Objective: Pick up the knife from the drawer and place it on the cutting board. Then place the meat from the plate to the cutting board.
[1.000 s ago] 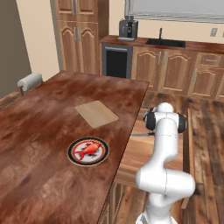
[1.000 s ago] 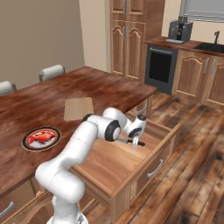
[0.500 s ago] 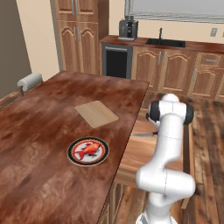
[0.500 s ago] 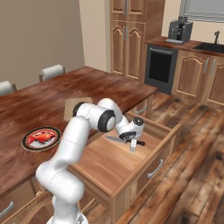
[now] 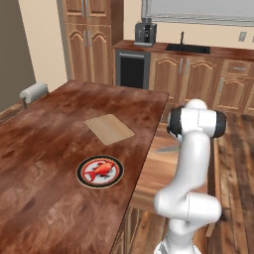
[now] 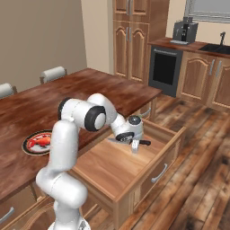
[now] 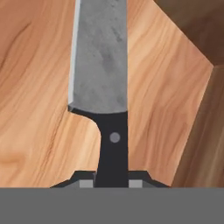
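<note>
The knife (image 7: 101,65) lies in the open drawer (image 6: 108,168), with its grey blade pointing away from the hand and its black handle (image 7: 113,151) running down between my fingertips (image 7: 86,183). My gripper (image 7: 112,181) is shut on that handle, low over the drawer floor. In the right base view the gripper (image 6: 134,147) sits on the knife (image 6: 144,143) near the drawer's far right corner. The pale cutting board (image 5: 109,129) lies bare on the dark table (image 5: 44,149). Nearer lies the plate (image 5: 85,179) with the red-orange meat (image 5: 101,169) on it; both plate (image 6: 30,148) and meat (image 6: 42,140) show left of the arm.
The drawer's front panel with its curved silver handle (image 6: 159,173) juts out over the wooden floor. A chair back shows at the table's far left corner. Chairs (image 6: 53,73) stand along the far side. Cabinets, an oven and a coffee machine (image 5: 145,32) line the back wall.
The arm has swung round and the hand has shifted slightly in the drawer, ending on the knife's handle with the fingers closed against it. Plate, meat and board have not moved.
</note>
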